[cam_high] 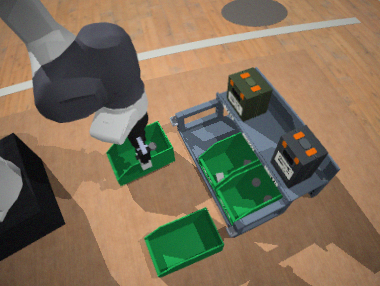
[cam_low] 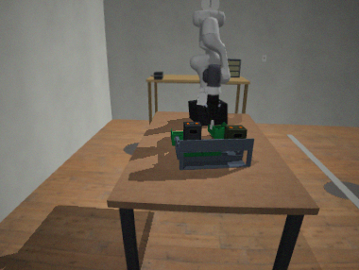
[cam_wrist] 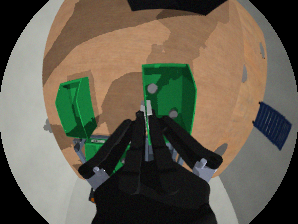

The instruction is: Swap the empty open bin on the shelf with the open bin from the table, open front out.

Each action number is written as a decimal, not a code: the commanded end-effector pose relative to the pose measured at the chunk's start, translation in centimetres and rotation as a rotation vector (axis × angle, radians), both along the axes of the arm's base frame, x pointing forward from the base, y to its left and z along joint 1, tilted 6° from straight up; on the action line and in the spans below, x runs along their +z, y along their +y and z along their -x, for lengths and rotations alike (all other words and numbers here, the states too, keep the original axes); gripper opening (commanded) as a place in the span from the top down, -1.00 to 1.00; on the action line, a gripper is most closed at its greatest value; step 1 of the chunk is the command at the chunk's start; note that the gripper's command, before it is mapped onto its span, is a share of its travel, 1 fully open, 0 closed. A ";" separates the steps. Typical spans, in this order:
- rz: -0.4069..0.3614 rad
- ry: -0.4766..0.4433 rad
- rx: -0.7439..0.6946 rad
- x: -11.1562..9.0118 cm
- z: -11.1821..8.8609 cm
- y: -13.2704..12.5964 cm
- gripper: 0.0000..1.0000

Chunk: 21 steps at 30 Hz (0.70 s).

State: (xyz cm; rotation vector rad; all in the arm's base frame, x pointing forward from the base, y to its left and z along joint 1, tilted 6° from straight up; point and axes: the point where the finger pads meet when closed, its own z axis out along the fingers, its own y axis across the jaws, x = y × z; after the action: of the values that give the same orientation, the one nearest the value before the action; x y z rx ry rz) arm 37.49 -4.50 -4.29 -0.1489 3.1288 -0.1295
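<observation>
My gripper (cam_high: 145, 161) is shut on the side wall of a green open bin (cam_high: 140, 152) that holds small grey parts. The bin hangs level, left of the grey shelf (cam_high: 250, 165). In the wrist view my fingertips (cam_wrist: 148, 106) pinch the left wall of this bin (cam_wrist: 169, 96). An empty green bin (cam_high: 183, 242) stands on the table in front of the shelf; it also shows in the wrist view (cam_wrist: 75, 106). The shelf place nearest my bin (cam_high: 206, 131) holds nothing. Two green bins (cam_high: 227, 157) (cam_high: 250, 190) with parts stand in the other places.
Two dark boxes with orange tabs (cam_high: 249, 94) (cam_high: 298, 156) sit on the shelf's rear board. A black block (cam_high: 22, 195) stands at the table's left, by the arm's base. In the far view the shelf (cam_low: 214, 153) stands mid-table.
</observation>
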 end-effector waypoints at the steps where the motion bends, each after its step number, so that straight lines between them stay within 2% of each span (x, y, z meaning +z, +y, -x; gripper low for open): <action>1: 0.015 -0.014 -0.063 0.0 -0.2 0.0 1.00; 21: 0.015 -0.014 -0.063 0.0 -0.6 0.0 1.00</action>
State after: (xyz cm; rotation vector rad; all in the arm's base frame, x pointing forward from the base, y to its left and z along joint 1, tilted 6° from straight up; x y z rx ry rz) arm 37.73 -4.52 -4.38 -0.0750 3.1263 -0.1539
